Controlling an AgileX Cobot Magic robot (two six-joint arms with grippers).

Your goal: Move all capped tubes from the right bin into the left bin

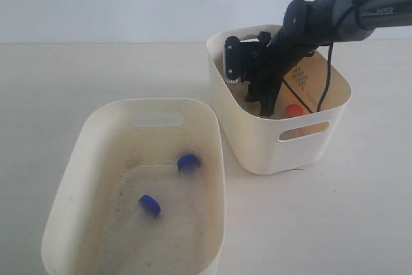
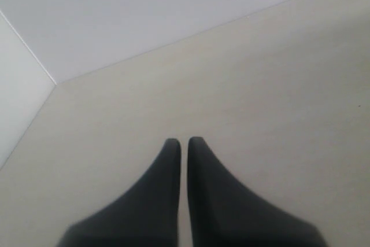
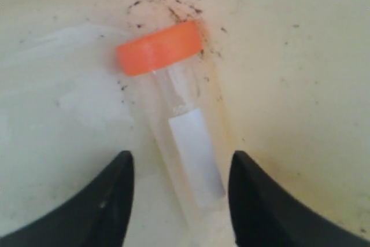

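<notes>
right claw [image 3: 180, 155] in right bin [image 1: 257, 152], spread wide around orange-cap tube [image 3: 186, 137], not touching | left claw [image 2: 184, 141] pinched closed over tabletop [image 2: 260, 85]

Right bin [image 1: 270, 156] mouth crowded by right arm [image 1: 322, 20], left bin [image 1: 96, 159] open from above, bins close together.

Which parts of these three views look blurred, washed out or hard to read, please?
Exterior view: soft, even light; the two blue-capped tubes in the left bin nearly vanish but for their caps. Left wrist view: the left gripper is a dark silhouette, blurred toward its base. Right wrist view: the orange-capped tube is fairly sharp, the right gripper soft-edged.
</notes>
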